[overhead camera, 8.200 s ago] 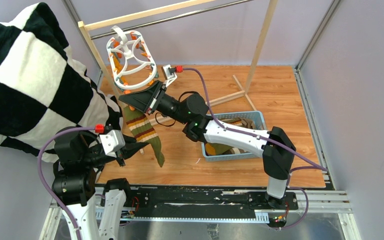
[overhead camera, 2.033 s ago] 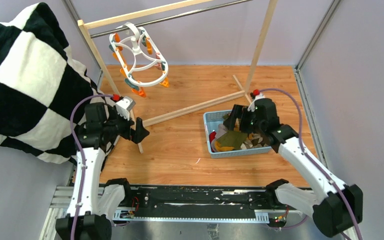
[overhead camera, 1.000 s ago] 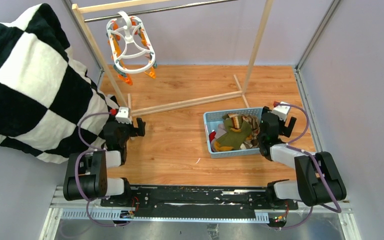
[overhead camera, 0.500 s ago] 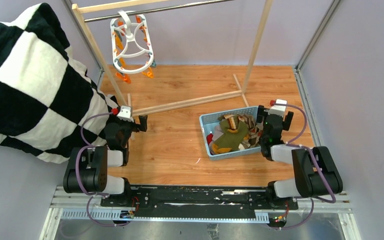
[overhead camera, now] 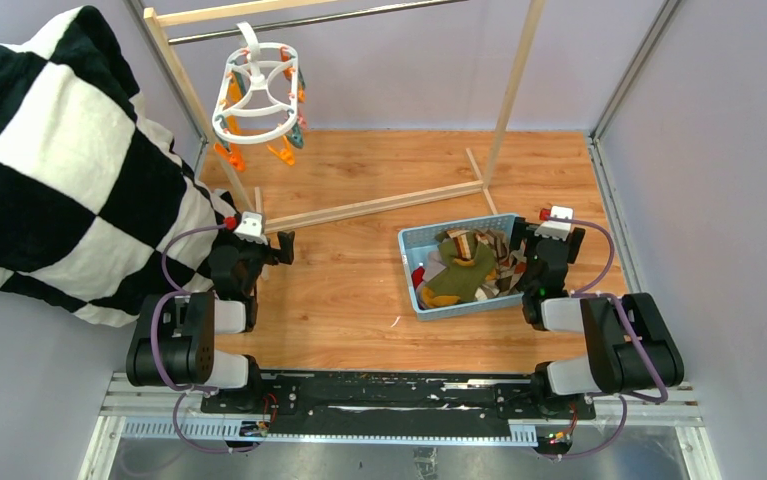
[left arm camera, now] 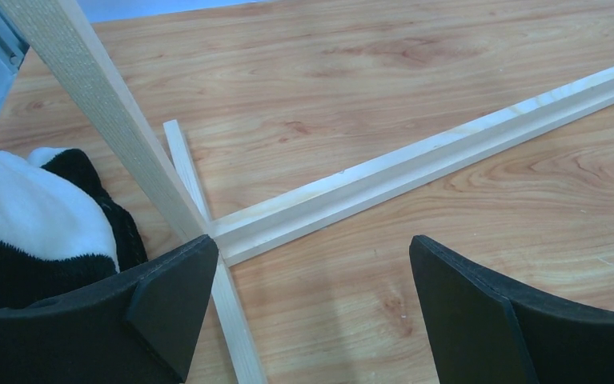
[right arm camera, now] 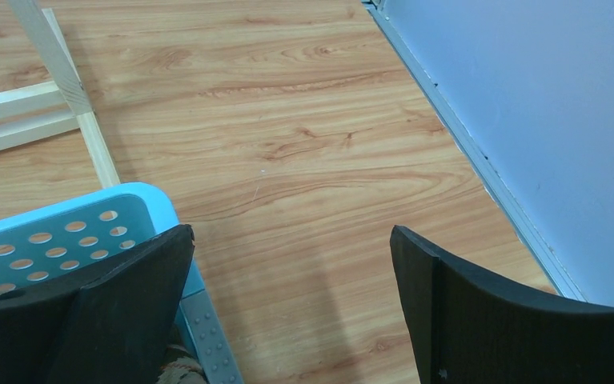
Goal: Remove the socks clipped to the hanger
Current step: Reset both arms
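The white oval hanger (overhead camera: 256,92) hangs by its hook from the metal rod at the back left, with only orange and teal clips dangling under its rings. The socks (overhead camera: 462,270) lie heaped in the blue basket (overhead camera: 408,262); olive green, argyle and red ones show. My left gripper (overhead camera: 277,250) is folded back low by the rack's foot, open and empty (left arm camera: 311,308). My right gripper (overhead camera: 549,246) rests just right of the basket, also open with only bare floor between its fingers (right arm camera: 291,300). The basket's corner (right arm camera: 63,232) is beside the right gripper's left finger.
The wooden rack's floor bars (left arm camera: 415,160) cross under my left gripper, and its upright (left arm camera: 95,112) leans close. A black-and-white checkered blanket (overhead camera: 49,170) fills the left side. The grey wall (right arm camera: 527,96) runs close on the right.
The hanger has swung and turned on the rod. My right gripper has come down from the hanger to the right of the basket. The left arm has moved down.
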